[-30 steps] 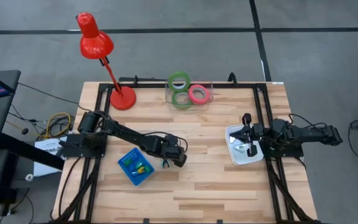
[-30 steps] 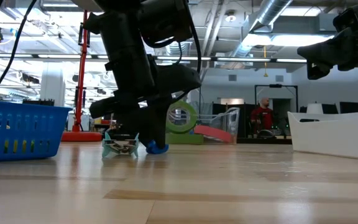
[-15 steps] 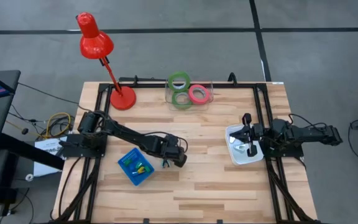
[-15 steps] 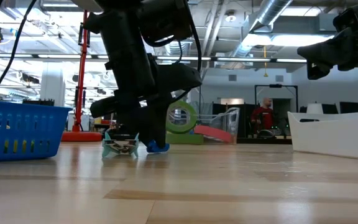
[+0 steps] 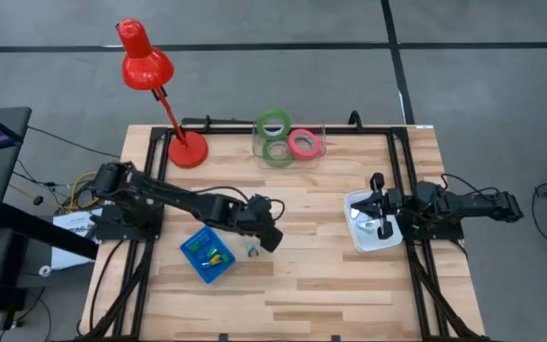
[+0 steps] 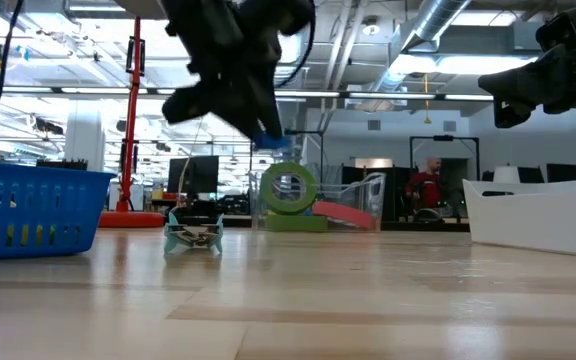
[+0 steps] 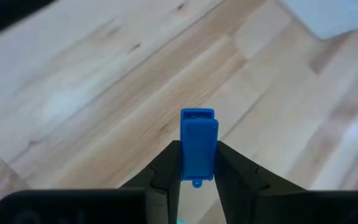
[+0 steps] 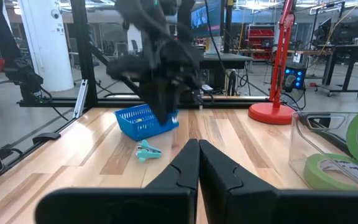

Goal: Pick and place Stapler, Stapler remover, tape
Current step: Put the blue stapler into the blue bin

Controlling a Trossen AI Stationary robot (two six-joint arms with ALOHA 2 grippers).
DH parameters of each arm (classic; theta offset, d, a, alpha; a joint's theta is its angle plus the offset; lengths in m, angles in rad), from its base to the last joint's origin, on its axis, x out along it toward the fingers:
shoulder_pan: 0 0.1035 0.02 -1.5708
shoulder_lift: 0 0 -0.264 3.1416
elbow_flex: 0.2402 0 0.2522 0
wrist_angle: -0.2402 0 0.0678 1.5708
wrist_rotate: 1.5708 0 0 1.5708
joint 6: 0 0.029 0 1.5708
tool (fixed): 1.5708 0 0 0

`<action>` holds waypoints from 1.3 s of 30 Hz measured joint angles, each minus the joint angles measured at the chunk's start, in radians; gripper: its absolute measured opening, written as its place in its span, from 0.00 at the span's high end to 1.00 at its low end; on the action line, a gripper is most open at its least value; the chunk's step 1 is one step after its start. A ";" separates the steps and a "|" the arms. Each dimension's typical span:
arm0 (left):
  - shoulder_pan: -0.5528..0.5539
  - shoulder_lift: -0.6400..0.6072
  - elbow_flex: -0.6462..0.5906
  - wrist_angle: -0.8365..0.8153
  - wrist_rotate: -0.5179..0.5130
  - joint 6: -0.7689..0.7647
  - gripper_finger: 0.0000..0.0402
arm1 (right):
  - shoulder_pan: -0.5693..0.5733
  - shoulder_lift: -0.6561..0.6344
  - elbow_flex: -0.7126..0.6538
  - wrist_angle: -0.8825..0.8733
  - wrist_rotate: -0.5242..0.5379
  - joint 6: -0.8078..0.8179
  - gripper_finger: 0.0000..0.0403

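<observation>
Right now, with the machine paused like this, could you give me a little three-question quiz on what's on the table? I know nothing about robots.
1. True or false: the left fingers hold a small blue piece in the air.
2. Where are the tape rings? A: stacked on the floor. B: in the clear container at the table's far edge. C: in a drawer.
3. Fill in: the small teal piece lies on the table beside the ___ basket.

Key: 1 true; 2 B; 3 blue.
</observation>
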 joint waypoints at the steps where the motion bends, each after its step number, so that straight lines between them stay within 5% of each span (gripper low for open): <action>1: 0.000 -0.016 0.000 -0.001 0.000 0.018 0.81 | 0.000 0.000 0.000 0.000 0.000 0.000 1.00; 14: -0.002 -0.131 0.000 -0.009 0.034 0.130 0.81 | 0.000 0.000 0.000 0.000 0.000 0.000 1.00; 33: -0.050 -0.295 0.000 -0.035 0.398 0.787 0.81 | 0.000 0.000 0.000 0.000 0.000 0.000 1.00; 39: -0.095 -0.307 0.000 -0.060 0.481 0.873 0.81 | 0.000 0.000 0.000 0.000 0.000 0.000 1.00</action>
